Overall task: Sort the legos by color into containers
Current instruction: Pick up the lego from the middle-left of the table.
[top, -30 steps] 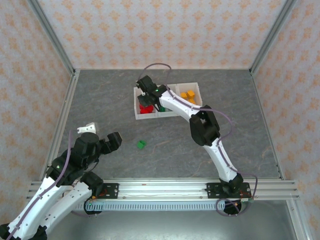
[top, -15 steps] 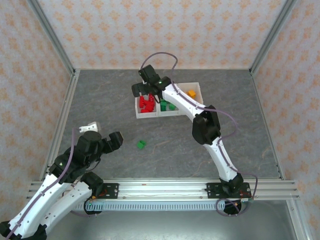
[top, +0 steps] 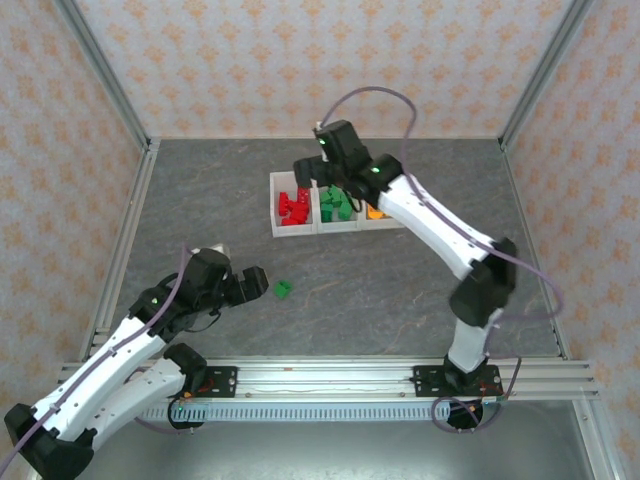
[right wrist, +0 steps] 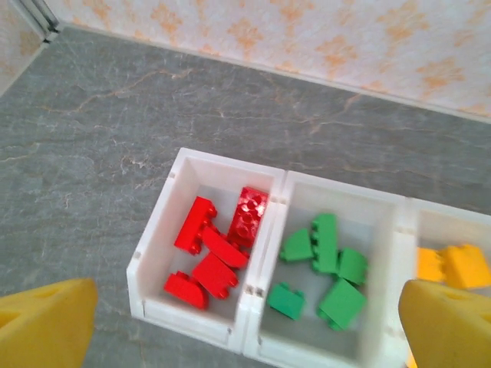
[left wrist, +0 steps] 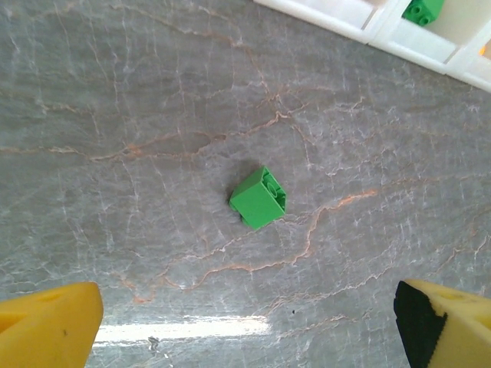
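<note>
From above, the left gripper (top: 238,268) hovers wide open near a loose green brick (top: 284,289), well apart from the containers (top: 274,205), over which the right gripper (top: 322,182) hangs open and empty. The left wrist view centres the brick (left wrist: 259,198) ahead of the spread pads (left wrist: 50,318), so a descent and squeeze looks next. The right wrist view adds the sorted legos: red bricks (right wrist: 215,245) in one end bin, green (right wrist: 322,268) in the middle, orange (right wrist: 449,264) at the far end.
</note>
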Available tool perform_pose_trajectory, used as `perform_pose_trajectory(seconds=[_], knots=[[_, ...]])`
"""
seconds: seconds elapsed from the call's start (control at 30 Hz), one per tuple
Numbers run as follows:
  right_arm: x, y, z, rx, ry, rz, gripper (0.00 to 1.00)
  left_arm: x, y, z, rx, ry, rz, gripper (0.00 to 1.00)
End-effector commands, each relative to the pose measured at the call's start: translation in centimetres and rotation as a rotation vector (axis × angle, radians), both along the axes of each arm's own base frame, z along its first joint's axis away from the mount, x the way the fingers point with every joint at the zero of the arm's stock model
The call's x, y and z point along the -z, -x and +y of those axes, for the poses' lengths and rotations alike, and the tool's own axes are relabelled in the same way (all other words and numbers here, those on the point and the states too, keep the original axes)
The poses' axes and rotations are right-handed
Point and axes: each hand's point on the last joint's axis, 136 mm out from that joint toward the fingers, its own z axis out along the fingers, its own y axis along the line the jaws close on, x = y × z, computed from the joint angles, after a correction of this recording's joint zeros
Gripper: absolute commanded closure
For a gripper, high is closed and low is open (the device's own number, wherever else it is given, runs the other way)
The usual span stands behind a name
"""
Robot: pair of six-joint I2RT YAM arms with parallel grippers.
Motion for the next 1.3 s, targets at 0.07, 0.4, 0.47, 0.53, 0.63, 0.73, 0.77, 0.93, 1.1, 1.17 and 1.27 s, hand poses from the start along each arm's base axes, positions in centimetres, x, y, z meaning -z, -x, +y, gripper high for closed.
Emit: perform_pose_trajectory(seconds=[0.07,0.4,0.47,0.53,0.63,0.73,0.77,0.93,1.1,1.17,1.27], knots=[[0.7,3.7,-6.2,0.06,0.067,-0.081,0.0,-0.1,-1.0,-2.3,0.014,0.077,-0.021,0.01],[6.5,12.9,-15.8,0.177,0.018,-0.046,0.0,3.4,-2.6,-5.9,0.207,-0.075,0.017,0.01],[6.8,14.3,-17.3,0.218,-0.025,-0.071,0.0,4.7,-2.8,-6.0,0.244,-0.12,0.031,0.01],[6.4,15.3,-18.7,0.256,-0.077,-0.117,0.0,6.0,-2.9,-6.3,0.284,-0.157,0.055,0.01],[4.5,16.1,-19.7,0.28,-0.125,-0.171,0.0,7.2,-3.3,-6.3,0.301,-0.2,0.076,0.01],[4.2,16.2,-20.3,0.302,-0.121,-0.19,0.0,7.6,-4.2,-6.2,0.323,-0.256,0.055,0.01],[4.4,16.1,-20.2,0.299,-0.116,-0.185,0.0,7.6,-4.5,-6.3,0.33,-0.268,0.049,0.01],[5.0,15.4,-20.0,0.326,-0.106,-0.16,0.0,9.0,-5.2,-6.5,0.384,-0.342,0.076,0.08],[5.1,15.0,-19.8,0.342,-0.119,-0.154,0.0,10.6,-5.2,-6.4,0.419,-0.39,0.125,0.14],[5.2,14.9,-19.7,0.35,-0.124,-0.15,0.0,10.9,-5.1,-6.4,0.428,-0.397,0.134,0.14],[5.4,14.7,-19.8,0.364,-0.124,-0.14,0.0,11.2,-5.3,-6.7,0.441,-0.396,0.134,0.15]])
